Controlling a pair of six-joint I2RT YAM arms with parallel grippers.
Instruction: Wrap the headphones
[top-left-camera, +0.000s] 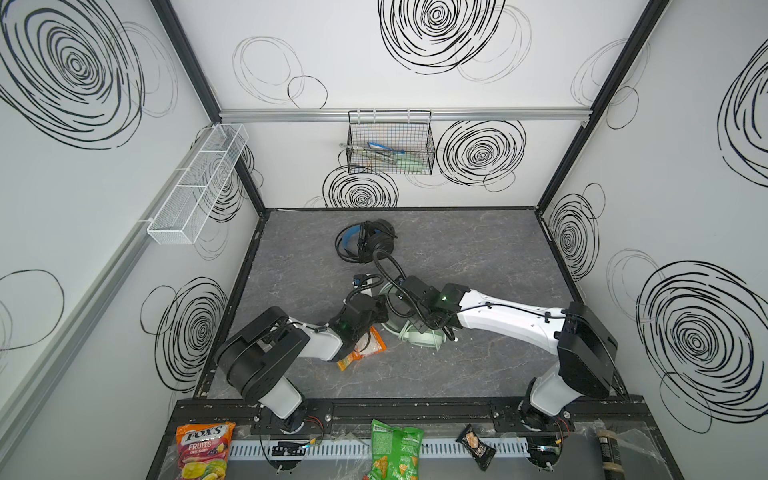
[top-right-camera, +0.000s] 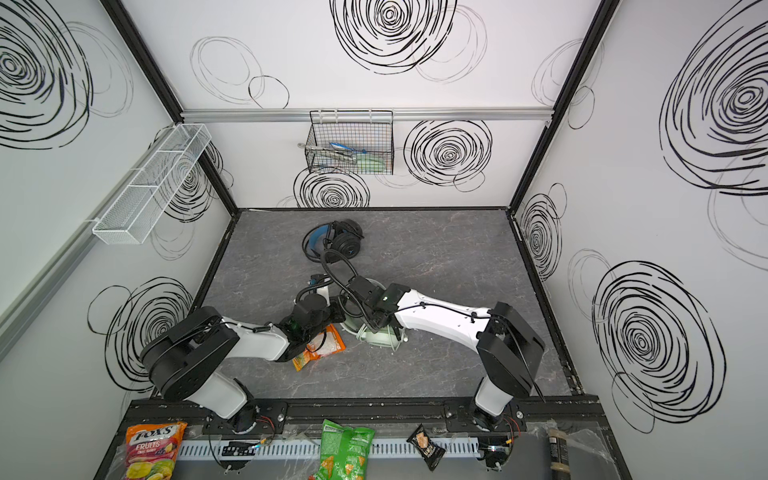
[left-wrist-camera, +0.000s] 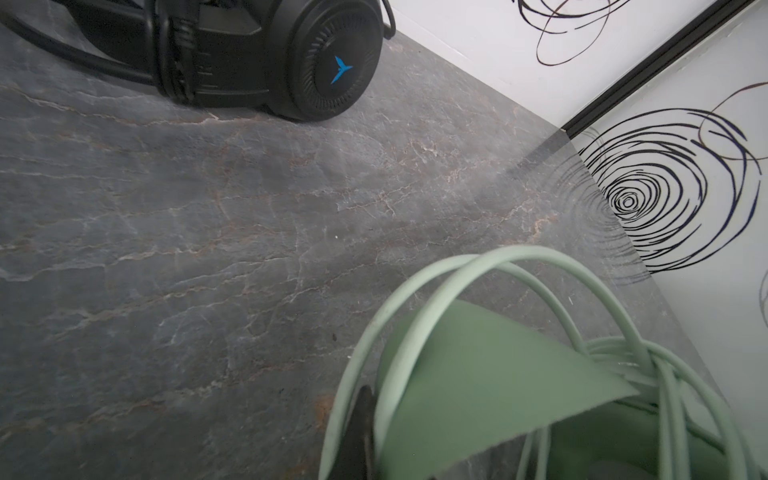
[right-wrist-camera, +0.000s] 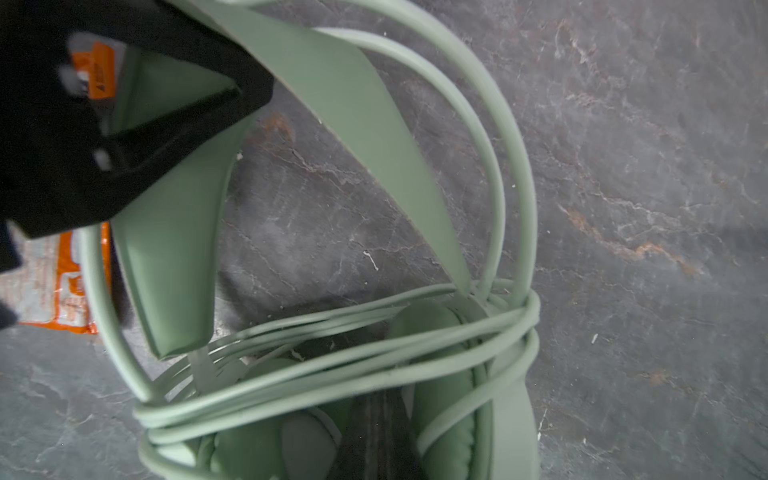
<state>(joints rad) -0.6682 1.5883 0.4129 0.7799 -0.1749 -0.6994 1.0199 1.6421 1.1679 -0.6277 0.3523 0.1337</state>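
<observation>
The pale mint-green headphones (top-left-camera: 417, 337) lie mid-table under both wrists, with their whitish-green cable (right-wrist-camera: 374, 365) wound in several turns round the earcups. My left gripper (left-wrist-camera: 365, 419) is shut on the mint headband (left-wrist-camera: 478, 374); only one dark fingertip shows, beside a cable loop. In the right wrist view its black body (right-wrist-camera: 124, 137) clamps the band. My right gripper (right-wrist-camera: 376, 440) is shut, its fingers pressed together between the two earcups under the cable turns, nothing visibly held. The black headphones (top-left-camera: 365, 241) with a blue inner headband lie at the back, cable bundled around them.
An orange snack packet (top-left-camera: 361, 349) lies under the left wrist, next to the mint headset. A black wire basket (top-left-camera: 390, 145) hangs on the back wall and a white mesh one (top-left-camera: 195, 187) on the left wall. Snack bags (top-left-camera: 392, 453) lie beyond the front rail.
</observation>
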